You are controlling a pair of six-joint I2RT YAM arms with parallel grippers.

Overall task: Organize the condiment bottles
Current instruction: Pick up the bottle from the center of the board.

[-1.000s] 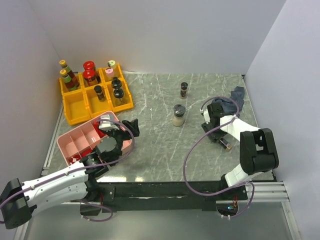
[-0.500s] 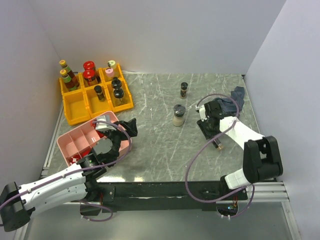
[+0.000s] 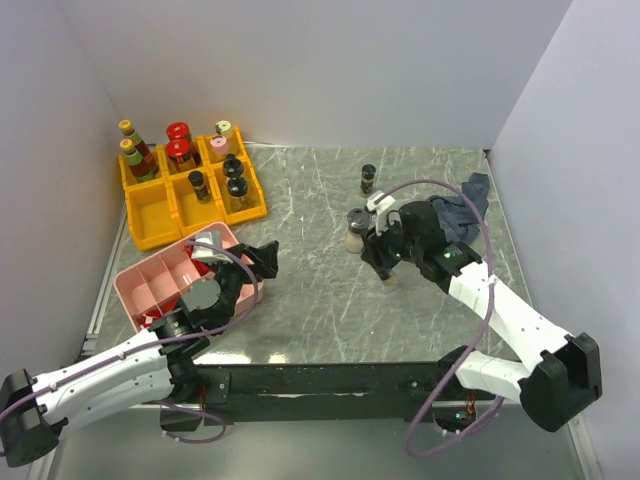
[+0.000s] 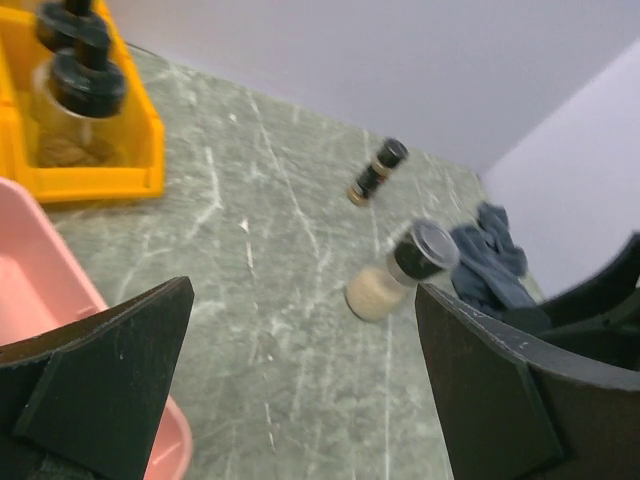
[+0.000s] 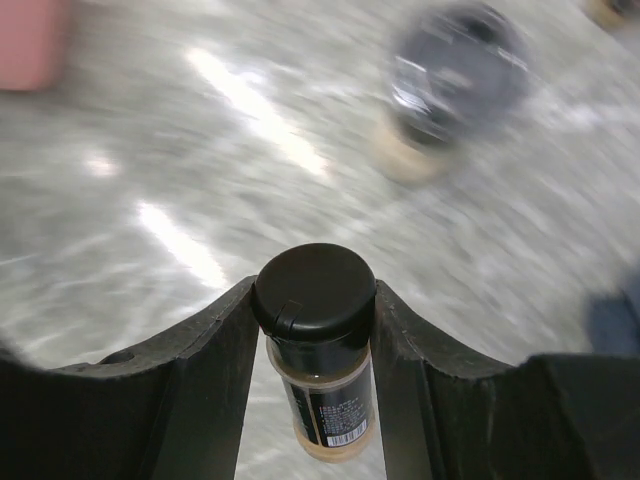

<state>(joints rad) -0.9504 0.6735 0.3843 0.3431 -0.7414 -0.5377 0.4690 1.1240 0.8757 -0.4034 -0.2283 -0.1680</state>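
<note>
My right gripper (image 3: pixel 386 256) is shut on a black-capped spice jar (image 5: pixel 318 350), held by its cap well above the table; its base shows in the top view (image 3: pixel 390 278). A pale shaker (image 3: pixel 354 232) with a dark lid stands just left of that gripper and appears blurred in the right wrist view (image 5: pixel 450 85). A small black-capped bottle (image 3: pixel 368 178) stands farther back. Several bottles and jars fill the yellow bins (image 3: pixel 150 215) at the back left. My left gripper (image 3: pixel 256 258) is open and empty beside the pink tray (image 3: pixel 150 275); its view shows the shaker (image 4: pixel 398 274) and the small bottle (image 4: pixel 377 171).
A dark blue-grey cloth (image 3: pixel 466 203) lies at the back right, also in the left wrist view (image 4: pixel 490 262). The pink tray holds red blocks. The front yellow bin on the left is empty. Walls close in on three sides.
My right gripper has swung left from beside the cloth, carrying the spice jar to a spot next to the pale shaker. My left arm has shifted slightly.
</note>
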